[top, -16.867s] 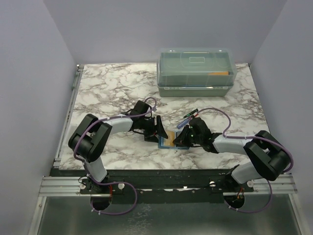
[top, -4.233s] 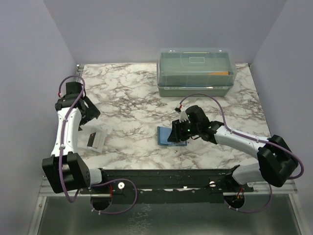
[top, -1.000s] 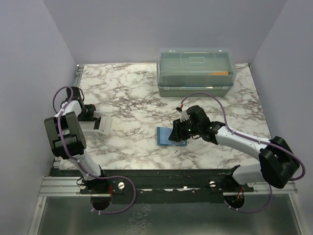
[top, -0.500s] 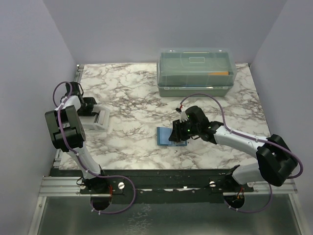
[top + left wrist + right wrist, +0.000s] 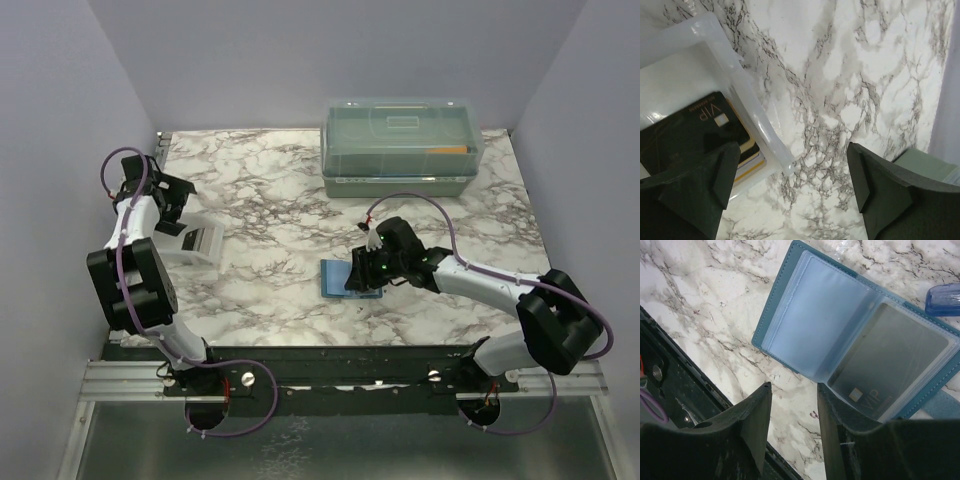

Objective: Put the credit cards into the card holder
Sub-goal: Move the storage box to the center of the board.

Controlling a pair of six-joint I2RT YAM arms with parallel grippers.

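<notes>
One teal card holder (image 5: 805,315) lies mid-frame, with one dark credit card (image 5: 887,357) inside. One clear tray (image 5: 747,107), at left, carries at least two stacked credit cards (image 5: 695,132). One lidded box (image 5: 400,145) sits top right.

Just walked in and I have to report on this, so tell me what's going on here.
The left gripper hangs open and empty over a clear tray holding a stack of cards, a black one on top. The right gripper hovers, jaws apart, at the edge of the teal card holder, which lies open with one dark card in a sleeve; the facing sleeve looks empty. The job looks partway done.
</notes>
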